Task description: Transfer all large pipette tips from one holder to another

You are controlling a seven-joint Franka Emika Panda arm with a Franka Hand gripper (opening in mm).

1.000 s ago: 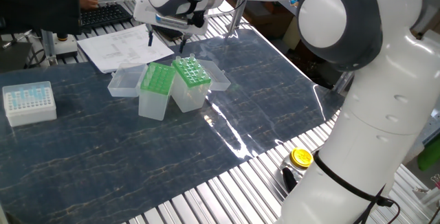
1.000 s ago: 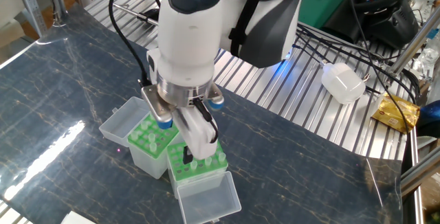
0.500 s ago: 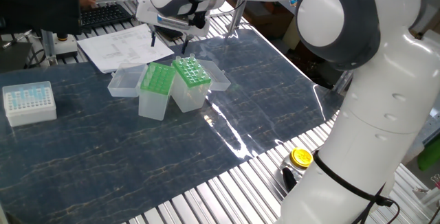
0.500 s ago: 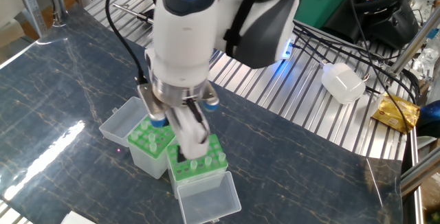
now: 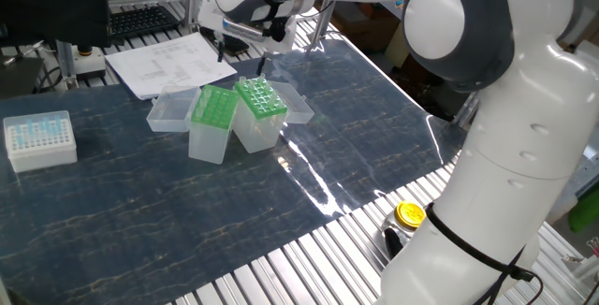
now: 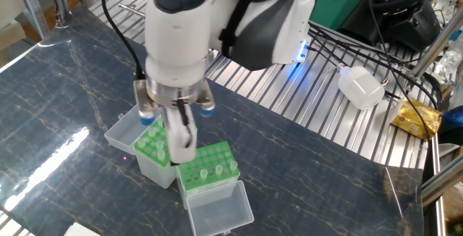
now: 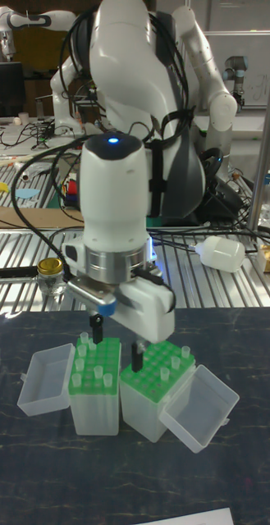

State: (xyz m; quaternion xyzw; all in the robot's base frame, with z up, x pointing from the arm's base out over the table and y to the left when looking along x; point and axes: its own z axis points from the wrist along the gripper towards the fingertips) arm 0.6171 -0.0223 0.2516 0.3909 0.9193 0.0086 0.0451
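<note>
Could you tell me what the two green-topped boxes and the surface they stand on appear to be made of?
Both boxes look like plastic: the narrow box and wide box have milky, translucent walls and opaque, bright green rack tops. The hinged lids look like the same clear plastic. The tabletop is probably a glossy marble-patterned sheet; it mirrors the lights.

In the other fixed view, the wrist of the arm covers part of the narrow green-topped box (image 6: 154, 149), and the gripper (image 6: 181, 151) hides whether a tip sits between its fingers. In the tall fixed view the fingers (image 7: 137, 355) are dark and plainly spread wide apart. In one fixed view, the tips (image 5: 253, 88) in the wide green-topped box (image 5: 259, 108) are too small to count, and the arm's base is cut off by the right and lower edges.
</note>
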